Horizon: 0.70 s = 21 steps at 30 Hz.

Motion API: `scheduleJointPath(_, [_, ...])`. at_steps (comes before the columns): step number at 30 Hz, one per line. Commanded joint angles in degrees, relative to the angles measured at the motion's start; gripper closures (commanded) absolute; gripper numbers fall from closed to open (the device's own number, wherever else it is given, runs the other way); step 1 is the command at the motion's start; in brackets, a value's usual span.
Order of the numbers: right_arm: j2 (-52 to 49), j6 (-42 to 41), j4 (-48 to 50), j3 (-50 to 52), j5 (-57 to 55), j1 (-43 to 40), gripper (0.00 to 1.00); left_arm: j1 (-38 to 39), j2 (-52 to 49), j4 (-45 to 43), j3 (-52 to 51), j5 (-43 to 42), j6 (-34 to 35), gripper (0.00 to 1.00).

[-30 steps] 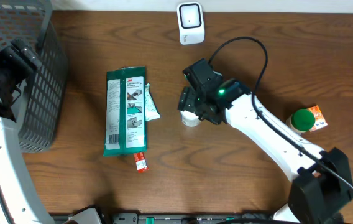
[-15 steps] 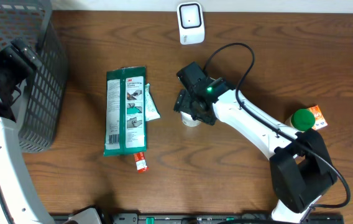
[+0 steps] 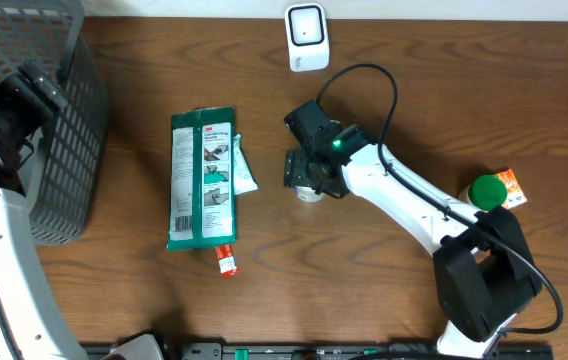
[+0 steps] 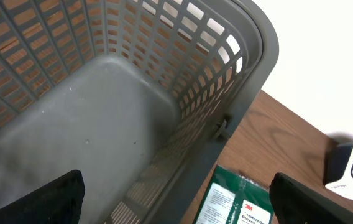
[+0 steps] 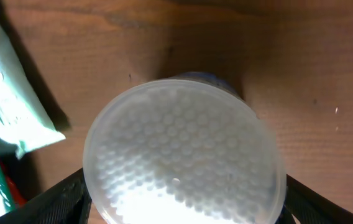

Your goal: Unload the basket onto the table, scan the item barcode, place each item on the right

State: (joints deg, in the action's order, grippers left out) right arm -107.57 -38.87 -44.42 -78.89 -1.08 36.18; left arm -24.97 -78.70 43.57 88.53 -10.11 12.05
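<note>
The right gripper (image 3: 309,178) is hanging over the white tub (image 3: 310,195) at the middle of the overhead frame, having come down closer since a second ago and now covering more of it; its jaws are standing wide on either side of the tub, though whether they are pressing it I cannot tell; the left gripper (image 4: 176,202) is staying spread wide above the grey basket (image 4: 251,43) at far left; the green pack (image 3: 202,178) and the scanner (image 3: 306,37) are lying unmoved.
</note>
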Motion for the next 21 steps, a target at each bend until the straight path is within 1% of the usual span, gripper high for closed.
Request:
scheduleJointPath(1, [-1.1,13.5,-0.2,0.3,-1.4,-0.2,0.21,-0.1,0.1,0.1,0.5,0.3,0.3,0.07])
scheduleJointPath(5, [-1.1,21.5,-0.5,0.3,-2.2,-0.2,0.19,-0.1,0.1,0.1,0.5,0.3,0.3,0.07])
scheduleJointPath(7, [-1.0,23.6,-1.3,-0.4,-3.8,-0.3,0.18,-0.1,0.1,0.1,0.5,0.3,0.3,0.07])
scheduleJointPath(11, [-1.0,28.6,-5.2,-3.8,-4.5,-1.0,0.12,-0.1,0.1,0.1,0.5,0.3,0.3,0.07])
scheduleJointPath(12, [-1.0,29.6,-6.9,-5.5,-4.5,-1.2,0.08,-0.1,0.1,0.1,0.5,0.3,0.3,0.07])
scheduleJointPath(14, [-1.0,29.6,-9.9,-8.7,-4.4,-1.6,0.04,-0.1,0.1,0.1,0.5,0.3,0.3,0.07])
scheduleJointPath(17, [-1.0,29.5,-16.7,-16.2,-2.0,-2.1,0.01,-0.1,0.1,0.1,0.5,0.3,0.3,0.07])
scheduleJointPath(19, [-1.0,29.5,-22.4,-22.8,1.0,-2.4,0.01,-0.1,0.1,0.1,0.5,0.3,0.3,0.07])
scheduleJointPath(21, [-1.0,27.0,-28.3,-30.3,3.5,-3.0,0.01,-0.1,0.1,0.1,0.5,0.3,0.3,0.07])
